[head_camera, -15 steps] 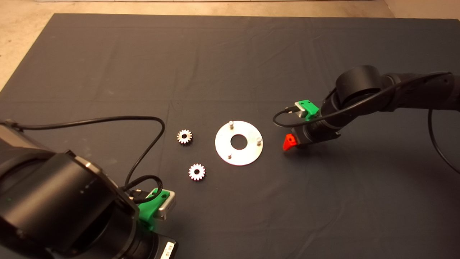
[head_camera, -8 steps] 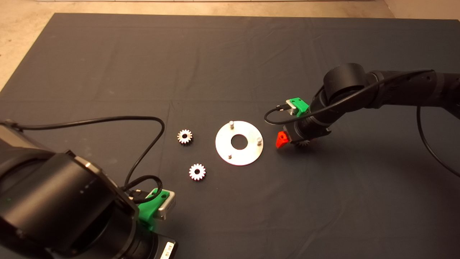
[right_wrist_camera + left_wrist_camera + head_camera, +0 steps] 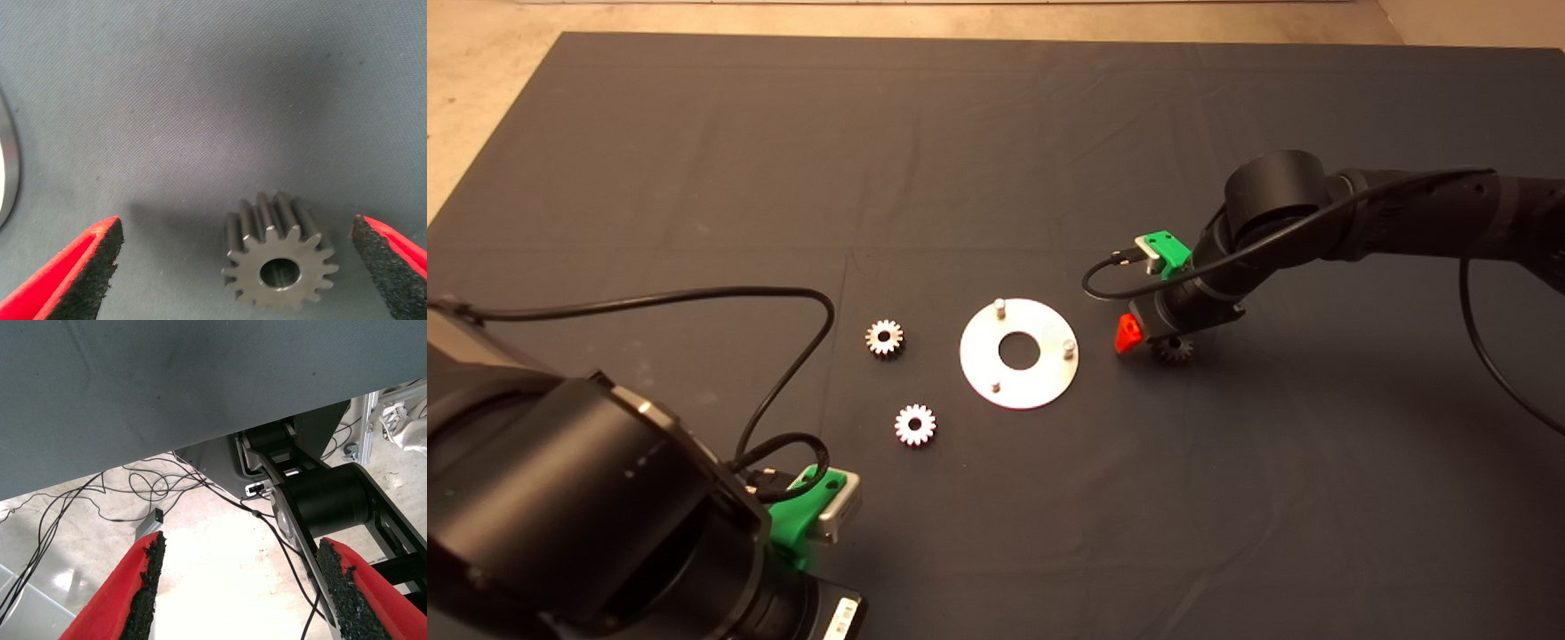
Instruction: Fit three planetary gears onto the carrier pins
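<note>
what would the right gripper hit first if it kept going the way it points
Probably the gear lying flat on the mat: it sits between the right gripper's open fingers, off-centre, so one pad may touch first.

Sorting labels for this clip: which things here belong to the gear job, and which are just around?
Job: three planetary gears, carrier pins on the disc, open right gripper straddling the third gear.

Just around: dark mat, idle left gripper, floor cables.

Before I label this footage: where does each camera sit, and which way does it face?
Head view: above, looking down at the mat, disc, gears, both arms.
Left wrist view: on the parked left gripper, facing the mat's edge and the floor.
Right wrist view: on the right gripper, facing a gear.
Shared: that gear shows from above too.
</note>
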Available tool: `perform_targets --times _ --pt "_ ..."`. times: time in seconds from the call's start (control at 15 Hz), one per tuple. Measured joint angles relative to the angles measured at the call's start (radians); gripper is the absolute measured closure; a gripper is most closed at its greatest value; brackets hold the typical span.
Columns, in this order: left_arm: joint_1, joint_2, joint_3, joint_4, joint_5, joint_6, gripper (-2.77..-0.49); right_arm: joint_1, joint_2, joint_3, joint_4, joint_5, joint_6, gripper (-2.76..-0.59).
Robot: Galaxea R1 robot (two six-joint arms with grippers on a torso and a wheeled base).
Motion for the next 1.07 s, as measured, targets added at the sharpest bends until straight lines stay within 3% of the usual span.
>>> perform_targets --times 0.2,0.4,0.47,0.6,0.73,1.07 --pt "0.0 0.0 0.0 0.0 0.0 0.0 -1.61 0.0 -0.005 0.029 -0.001 -0.015 0.001 -2.3" --pt "0.0 -0.001 0.0 0.0 0.0 0.0 -1.61 0.0 -0.005 0.048 -0.001 -0.053 0.001 -2.25" --pt "0.0 -0.001 0.0 0.0 0.0 0.0 -1.61 0.0 -0.005 0.051 -0.001 -0.058 0.001 -2.25" --pt "0.0 -0.001 0.0 0.0 0.0 0.0 -1.61 -0.014 -0.007 0.051 -0.001 -0.058 0.0 -2.09" --pt "0.0 -0.003 0.0 0.0 0.0 0.0 -1.61 -0.031 -0.008 0.051 -0.001 -0.06 0.0 -2.09" --pt "0.0 -0.003 0.0 0.0 0.0 0.0 -1.61 -0.033 -0.026 0.051 -0.012 -0.061 0.0 -1.96"
